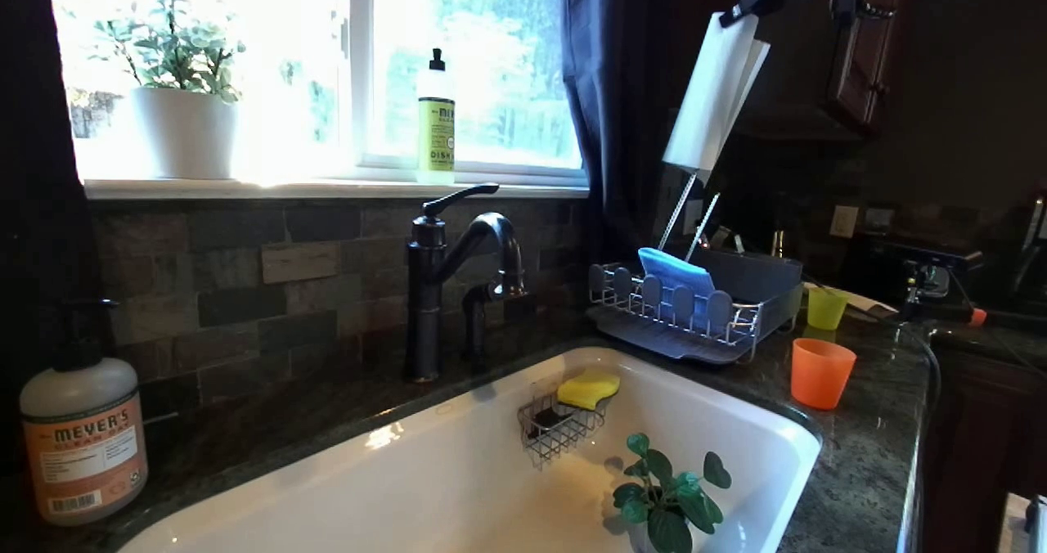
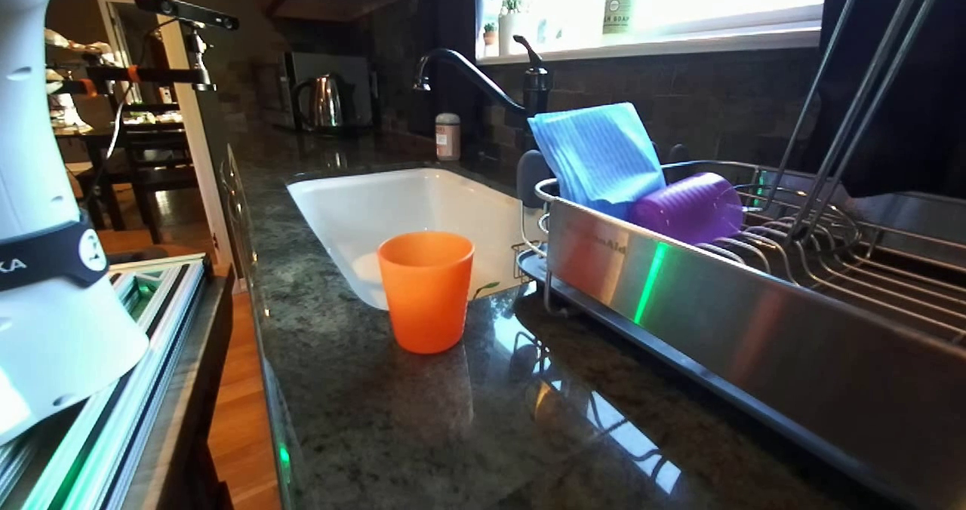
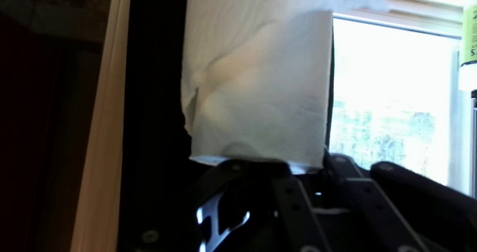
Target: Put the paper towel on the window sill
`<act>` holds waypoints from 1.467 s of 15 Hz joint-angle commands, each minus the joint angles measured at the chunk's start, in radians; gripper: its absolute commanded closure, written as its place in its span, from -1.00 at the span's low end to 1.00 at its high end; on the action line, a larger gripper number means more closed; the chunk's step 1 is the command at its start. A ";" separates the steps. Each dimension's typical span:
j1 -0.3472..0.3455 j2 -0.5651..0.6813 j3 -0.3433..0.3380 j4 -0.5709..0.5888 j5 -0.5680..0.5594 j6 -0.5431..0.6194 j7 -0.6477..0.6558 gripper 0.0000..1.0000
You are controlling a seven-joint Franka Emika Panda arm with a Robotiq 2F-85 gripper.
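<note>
Pinching the upper end of the paper towel (image 1: pixel 710 91) between jaws brought almost together. Hanging below the jaws, well apart from the window sill (image 1: pixel 335 189), with its long axis tilted and, in an exterior view, its lower end slanting that way. Probably to be carried sideways past the dark curtain (image 1: pixel 601 87) to a place lower than the jaws, then stood upright.

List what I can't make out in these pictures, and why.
Fingers: exact contact with the paper towel is lost in shadow in the wrist view.
Window sill: any stretch behind the dark curtain is hidden in both exterior views.
Sink plant: lower part cut off by the bottom edge in an exterior view.
Orange-labelled bottle: finest print too small in an exterior view.
</note>
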 commanded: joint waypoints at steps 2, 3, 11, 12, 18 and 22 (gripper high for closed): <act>-0.025 0.073 0.102 0.133 0.045 -0.064 -0.086 0.90; -0.012 0.068 0.115 0.136 0.063 -0.065 -0.115 0.90; 0.075 0.057 0.091 0.107 0.301 -0.238 -0.361 0.90; 0.077 0.059 0.081 0.111 0.333 -0.292 -0.387 0.90; 0.008 0.090 0.038 0.104 0.398 -0.345 -0.476 0.61; 0.159 0.142 -0.042 0.183 0.496 -0.320 -0.553 0.90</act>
